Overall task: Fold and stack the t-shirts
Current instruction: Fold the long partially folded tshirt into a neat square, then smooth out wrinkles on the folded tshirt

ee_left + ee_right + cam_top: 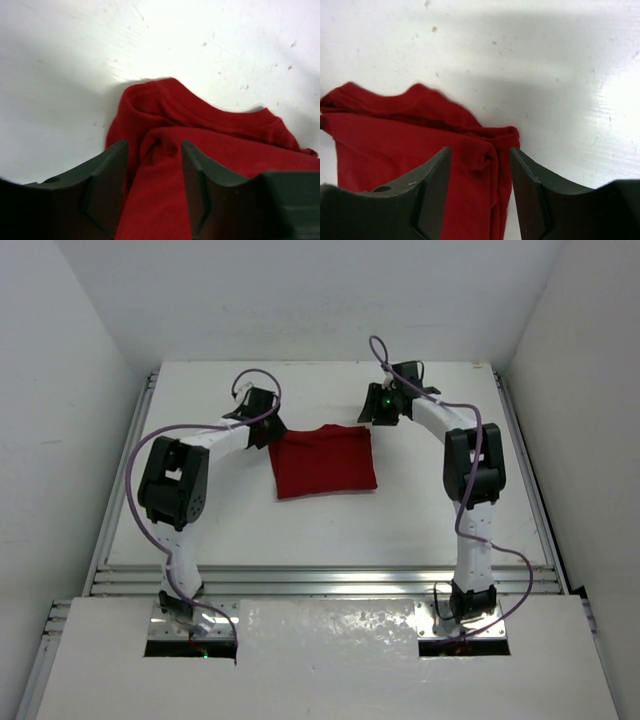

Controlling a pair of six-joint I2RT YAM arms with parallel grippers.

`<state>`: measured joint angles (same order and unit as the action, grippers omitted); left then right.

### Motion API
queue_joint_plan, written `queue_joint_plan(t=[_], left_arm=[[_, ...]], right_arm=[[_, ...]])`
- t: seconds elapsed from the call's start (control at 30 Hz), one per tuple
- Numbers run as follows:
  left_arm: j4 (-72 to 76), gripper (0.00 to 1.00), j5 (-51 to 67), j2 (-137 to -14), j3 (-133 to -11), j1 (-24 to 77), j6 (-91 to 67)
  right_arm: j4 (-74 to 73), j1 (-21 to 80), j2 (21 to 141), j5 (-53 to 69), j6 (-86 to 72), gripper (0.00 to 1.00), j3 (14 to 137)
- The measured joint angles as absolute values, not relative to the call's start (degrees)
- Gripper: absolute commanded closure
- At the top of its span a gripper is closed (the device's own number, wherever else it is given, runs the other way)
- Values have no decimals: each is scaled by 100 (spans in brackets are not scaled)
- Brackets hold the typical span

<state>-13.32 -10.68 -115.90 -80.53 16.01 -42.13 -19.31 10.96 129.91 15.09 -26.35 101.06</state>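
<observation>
The dark red t-shirt (326, 462) lies folded into a rough rectangle in the middle of the white table. My left gripper (271, 434) is at the shirt's far left corner. In the left wrist view it (152, 152) is open, low over the cloth, with a bunched fold of the shirt (200, 130) between its jaws. My right gripper (373, 417) is at the far right corner. In the right wrist view it (480, 160) is open and straddles the folded corner of the shirt (395, 145), with bare table showing beside the right finger.
The white table (200, 530) has metal rails along its left, right and near edges (330, 578). White walls close in on the left, right and back. Purple cables loop off both arms.
</observation>
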Motion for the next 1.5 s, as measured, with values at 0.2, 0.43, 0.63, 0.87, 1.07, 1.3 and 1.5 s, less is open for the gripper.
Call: queue_joint_plan(t=[0.2, 0.43, 0.63, 0.87, 1.07, 1.3, 1.5], left_arm=[[-1282, 51, -1511, -10722, -7474, 1686, -4202], [-1028, 93, -1605, -10217, -6744, 1931, -4510], [-561, 100, -670, -10556, -6632, 1916, -4202], [-202, 100, -86, -11688, -7666, 1903, -4012], [-506, 100, -259, -12326, -8412, 1809, -3948], [-740, 70, -609, -12226, -8488, 1678, -3909], [-1074, 54, -1079, -10903, -8125, 1671, -4027]], right_arm=[[-1223, 1111, 12136, 1767, -2580, 92, 8833], [-840, 1197, 12495, 2443, -2556, 100, 9107], [-991, 1251, 13552, 2399, -2569, 100, 10099], [-1000, 1221, 13865, 2456, -2720, 100, 10204], [-908, 1181, 13887, 2611, -2783, 88, 10206], [-1363, 1052, 13826, 2934, -2827, 38, 10838], [-1970, 1017, 13004, 2272, -2637, 3, 11100]])
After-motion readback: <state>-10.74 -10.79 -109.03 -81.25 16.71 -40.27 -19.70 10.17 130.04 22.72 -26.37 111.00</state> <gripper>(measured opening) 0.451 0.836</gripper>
